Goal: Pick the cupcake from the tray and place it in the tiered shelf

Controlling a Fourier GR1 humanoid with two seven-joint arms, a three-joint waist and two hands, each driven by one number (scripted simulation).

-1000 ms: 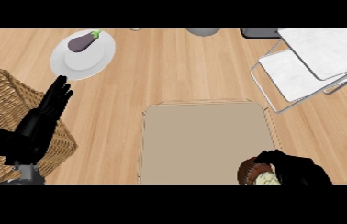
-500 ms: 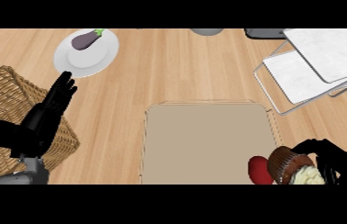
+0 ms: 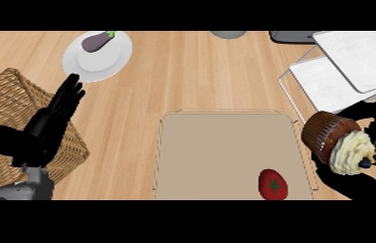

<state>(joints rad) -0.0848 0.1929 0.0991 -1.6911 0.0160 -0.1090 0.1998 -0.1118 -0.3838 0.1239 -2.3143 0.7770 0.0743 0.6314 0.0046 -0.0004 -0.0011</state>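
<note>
Your right hand (image 3: 360, 112), mostly hidden, seems to clasp the brown, cream-frosted cupcake (image 3: 334, 140), tilted for carrying toward the white tiered shelf (image 3: 330, 82) at one o'clock.

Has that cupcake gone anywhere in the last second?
Yes. The cupcake, held in the right hand, has come off the tray and now sits past its right edge, nearer the tiered shelf.

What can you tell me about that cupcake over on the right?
The cupcake has a dark brown ribbed wrapper and cream-coloured swirled frosting with a small dark bit on top. It is tipped on its side, frosting pointing down-right, held up by the right robot hand, whose black fingers curl behind it. It sits just past the tan tray's right edge, below the white tiered shelf.
</note>
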